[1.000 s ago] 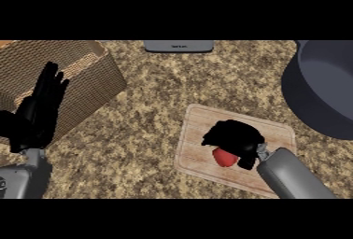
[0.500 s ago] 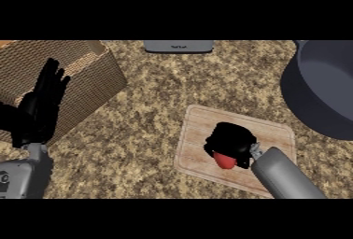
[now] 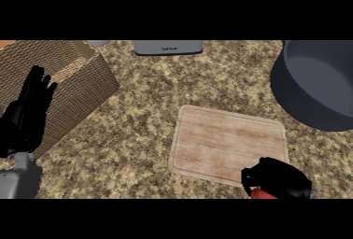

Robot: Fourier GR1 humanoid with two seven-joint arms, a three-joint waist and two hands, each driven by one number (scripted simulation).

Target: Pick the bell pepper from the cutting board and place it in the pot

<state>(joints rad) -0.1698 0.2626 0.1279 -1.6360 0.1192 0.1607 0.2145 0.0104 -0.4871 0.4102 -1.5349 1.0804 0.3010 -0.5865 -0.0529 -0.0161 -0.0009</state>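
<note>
My right hand (image 3: 279,179) shows at the lower right, over the near corner of the wooden cutting board (image 3: 228,140). Its fingers are curled round the red bell pepper (image 3: 260,193), of which only a small red patch shows beneath the hand. The board's top is bare. The dark grey pot (image 3: 321,84) stands at the upper right, well beyond the hand. At the left edge my left hand (image 3: 27,116) rests open with fingers up, in front of the woven basket.
A woven basket (image 3: 69,79) fills the upper left. A small grey device (image 3: 167,46) lies at the far edge of the speckled counter (image 3: 138,135).
My right hand has pulled back toward the lower edge with the bell pepper, leaving the board bare. The view has shifted, so board and pot sit differently. The left hand stays resting.
</note>
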